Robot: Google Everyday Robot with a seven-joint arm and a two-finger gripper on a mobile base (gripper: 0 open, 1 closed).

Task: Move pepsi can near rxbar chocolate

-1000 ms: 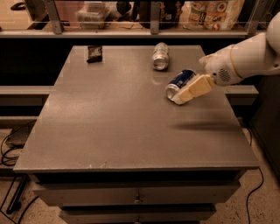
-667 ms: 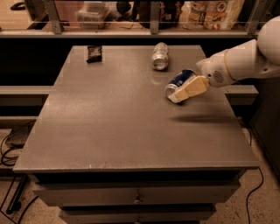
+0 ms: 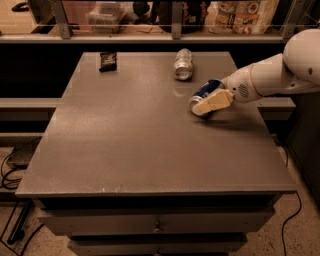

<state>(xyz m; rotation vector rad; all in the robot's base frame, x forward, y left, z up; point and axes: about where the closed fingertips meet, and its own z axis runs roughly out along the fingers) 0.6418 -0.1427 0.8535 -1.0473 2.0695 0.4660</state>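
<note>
The pepsi can [image 3: 205,91], dark blue with a silver end, lies tilted on its side at the right middle of the grey table [image 3: 125,145]. My gripper [image 3: 201,100] reaches in from the right and is closing on it; one cream finger [image 3: 214,102] lies across the can's front side and the other is hidden behind it. The rxbar chocolate [image 3: 108,61], a small flat black bar, lies at the table's far left corner, well away from the can.
A plain silver can [image 3: 183,64] lies on its side at the far middle of the table, just beyond the gripper. A shelf rail with bags and boxes [image 3: 240,15] runs behind the table. Cables [image 3: 10,170] lie on the floor at the left.
The gripper has shifted slightly to the left. The silver can and the black bar have not moved.
</note>
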